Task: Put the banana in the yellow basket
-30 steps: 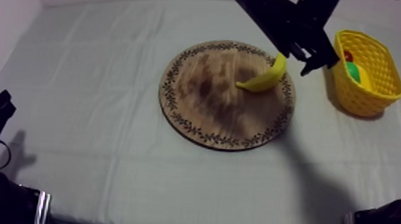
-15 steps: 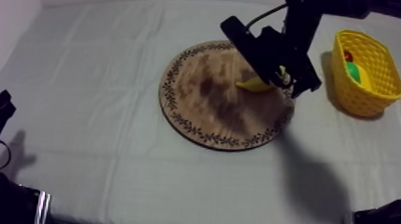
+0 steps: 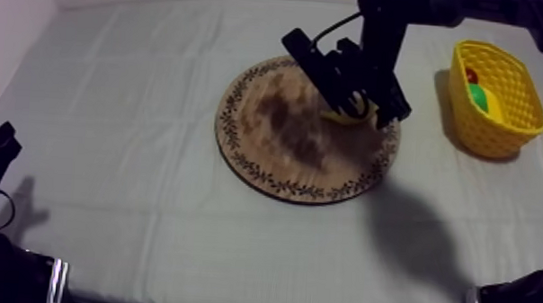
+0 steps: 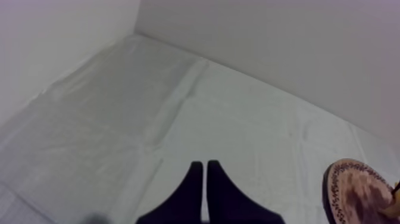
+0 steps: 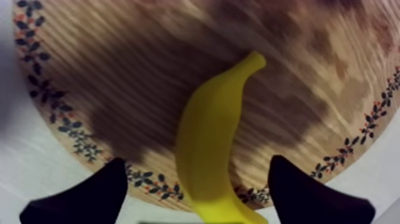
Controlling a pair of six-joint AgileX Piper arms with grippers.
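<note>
Grey-white creased cloth (image 3: 129, 181) under the wooden board (image 3: 266, 157) meets pale walls (image 4: 268, 47).

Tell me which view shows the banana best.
The right wrist view: the banana lies nearly whole on the wooden board within the open right gripper. Top view: that gripper covers most of it. The left wrist view catches the board's rim.

The wooden board (image 3: 267, 139) shows grain and dark stains; on it, the banana (image 5: 208, 143) looks smooth plastic; surrounding cloth (image 3: 135, 82) matt, creased.

Top view slanting down, wrist views share board (image 3: 266, 144)
</note>
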